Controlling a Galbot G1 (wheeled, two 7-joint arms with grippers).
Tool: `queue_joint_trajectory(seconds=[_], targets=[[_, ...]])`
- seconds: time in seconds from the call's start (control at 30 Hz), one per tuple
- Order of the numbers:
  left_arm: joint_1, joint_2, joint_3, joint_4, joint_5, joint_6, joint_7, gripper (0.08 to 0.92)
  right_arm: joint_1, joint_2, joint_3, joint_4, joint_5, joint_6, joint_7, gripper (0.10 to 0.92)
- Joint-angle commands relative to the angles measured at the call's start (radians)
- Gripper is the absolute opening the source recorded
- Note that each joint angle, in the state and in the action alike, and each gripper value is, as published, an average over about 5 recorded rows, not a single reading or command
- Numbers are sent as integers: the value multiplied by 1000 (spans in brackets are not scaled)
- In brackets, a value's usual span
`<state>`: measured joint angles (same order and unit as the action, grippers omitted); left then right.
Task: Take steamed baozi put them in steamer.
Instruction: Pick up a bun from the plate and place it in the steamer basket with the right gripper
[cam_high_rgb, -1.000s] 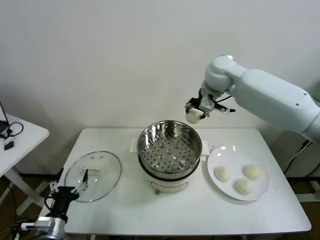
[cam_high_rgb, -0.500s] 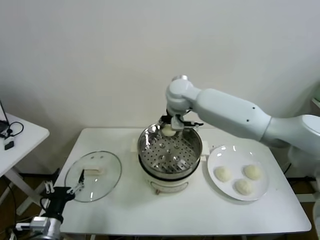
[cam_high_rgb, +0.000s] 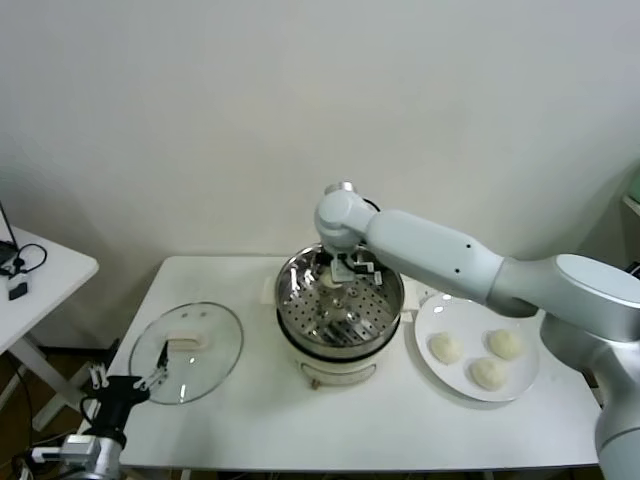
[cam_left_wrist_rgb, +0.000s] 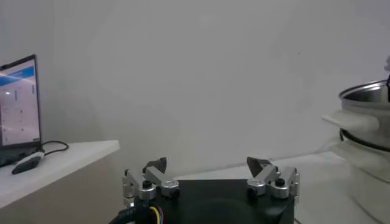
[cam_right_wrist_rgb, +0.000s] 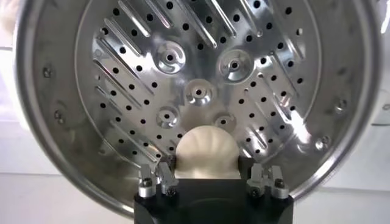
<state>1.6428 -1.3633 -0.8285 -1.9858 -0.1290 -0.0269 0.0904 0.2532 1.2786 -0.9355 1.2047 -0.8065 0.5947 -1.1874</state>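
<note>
Inside the steamer (cam_high_rgb: 340, 300), right claw (cam_right_wrist_rgb: 213, 176) gripping a baozi (cam_right_wrist_rgb: 206, 152), pleated dome facing up, left claw (cam_left_wrist_rgb: 210, 176) spread.

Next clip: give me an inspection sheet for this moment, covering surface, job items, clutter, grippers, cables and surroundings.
Surface: white table, carrying everything listed below.
Job's things: steamer at the table's middle on its cream pot base; one baozi held inside it, just above the perforated floor; three baozi on the white plate on the robot's right.
Clutter: glass lid lying flat on the robot's left.
Grippers: right gripper inside the steamer, fingers closed on the baozi; left gripper parked low near the table's front left corner, fingers open, empty.
Cables: black cable on the side table.
Surroundings: white side table, laptop, plain white wall.
</note>
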Motion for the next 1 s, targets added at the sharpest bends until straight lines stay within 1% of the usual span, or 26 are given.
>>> queue_joint_trajectory(seconds=[0.03,0.37,0.43,0.6,0.7,0.8,0.87,0.93,1.0], targets=[[0,1,-1,8,-1,-2,0,823,-45,17,21,-38,-76,17,3,662],[1,1,-1,11,-1,-3,0,823,-54,12,21,-35,-69,18,12,682],[4,1,-2,11,-1,-4,0,823,-55,13,23,-36,-68,21,19,708],[8,1,-5,7,-1,-5,0,823,-34,7,26,-26,-40,30,8,807],[10,0,-6,3,-1,-5,-1,823,2,-19,24,5,2,33,-12,821],[11,0,-7,0,-2,-4,-1,823,65,-71,17,58,72,32,-35,822],[10,0,-7,-2,-2,-3,-1,823,125,-121,1,95,162,15,-53,823],[9,1,-6,-4,-2,-2,-1,823,192,-179,-28,124,290,-30,-68,823],[7,3,-5,-6,-2,0,-1,823,269,-244,-75,150,460,-120,-76,823]])
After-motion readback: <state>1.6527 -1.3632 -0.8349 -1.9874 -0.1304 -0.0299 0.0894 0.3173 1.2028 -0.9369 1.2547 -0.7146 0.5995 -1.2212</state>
